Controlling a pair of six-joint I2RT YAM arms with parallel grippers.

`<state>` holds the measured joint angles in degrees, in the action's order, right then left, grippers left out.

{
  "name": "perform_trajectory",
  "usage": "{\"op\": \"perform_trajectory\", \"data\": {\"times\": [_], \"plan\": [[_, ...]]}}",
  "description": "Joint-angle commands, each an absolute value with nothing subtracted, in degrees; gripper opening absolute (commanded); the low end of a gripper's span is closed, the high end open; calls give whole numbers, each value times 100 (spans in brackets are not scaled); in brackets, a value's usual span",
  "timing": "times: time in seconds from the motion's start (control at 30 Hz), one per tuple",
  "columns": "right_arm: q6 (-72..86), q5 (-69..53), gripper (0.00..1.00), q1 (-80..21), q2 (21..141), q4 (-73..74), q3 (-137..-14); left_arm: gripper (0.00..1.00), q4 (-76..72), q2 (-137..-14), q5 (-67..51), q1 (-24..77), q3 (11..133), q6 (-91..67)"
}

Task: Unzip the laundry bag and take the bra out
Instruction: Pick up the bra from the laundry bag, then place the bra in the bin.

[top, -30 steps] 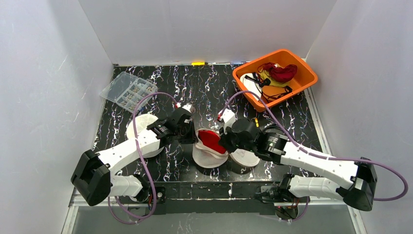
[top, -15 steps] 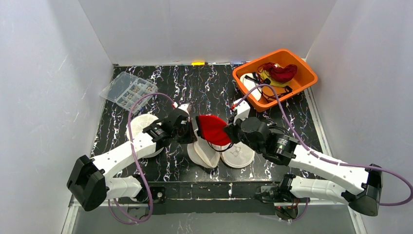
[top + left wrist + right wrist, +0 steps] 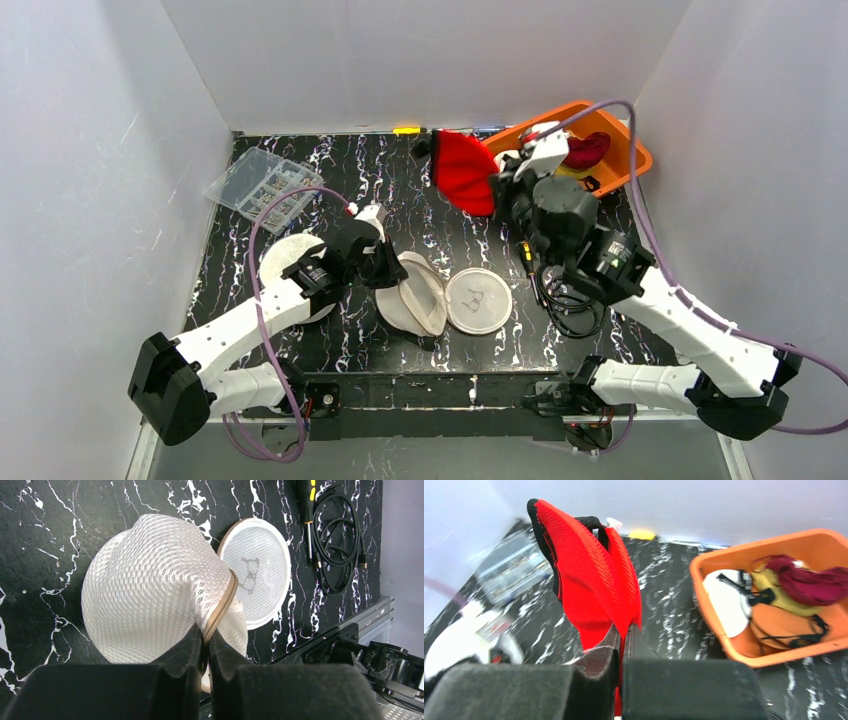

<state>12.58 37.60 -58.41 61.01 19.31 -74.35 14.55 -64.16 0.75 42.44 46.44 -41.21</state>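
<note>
- Black marble-patterned tabletop (image 3: 400, 180): if the bra is dropping early, it is landing here, short of the bin.
- Orange plastic bin (image 3: 638, 158): already holding other garments. Likely drop target, my guess. A strap could be catching on its near rim.
- White mesh laundry bag (image 3: 412, 300): lying unzipped and slumped mid-table, nothing red showing in it. The thin edge pinch could be slipping, or dragging the bag across the table if the arm is moving.
- Red mesh bra with black trim (image 3: 462, 172): out of the bag, hanging in the air over the far side of the table, just left of the bin. It is gripped by one fold only, so a swing could be shaking it loose.
- Round white mesh disc (image 3: 478, 300): lying flat just beside the bag, untouched.
- Left gripper (image 3: 206, 639): jaws nearly closed, pinching the bag's tan zipper edge (image 3: 220, 605) and lifting that side off the table.
- Right gripper (image 3: 622, 632): jaws nearly closed, clamping the bra's lower fold, with the cup standing above the fingers.
</note>
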Motion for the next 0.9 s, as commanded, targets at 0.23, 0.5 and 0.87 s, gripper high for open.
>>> {"op": "perform_trajectory", "data": {"times": [0.23,0.5,0.87], "plan": [[2380,2658,1,-2489,7008,1703,-7784,54,1840,-5944,29,4209,4423,-4020],[3831,1806,1,-752,7430,-141,-6787,74,2342,-5180,174,4208,4438,-3870],[4124,38,1,-404,8933,-811,-7369,75,2399,-4884,273,4210,4190,-3900]]}}
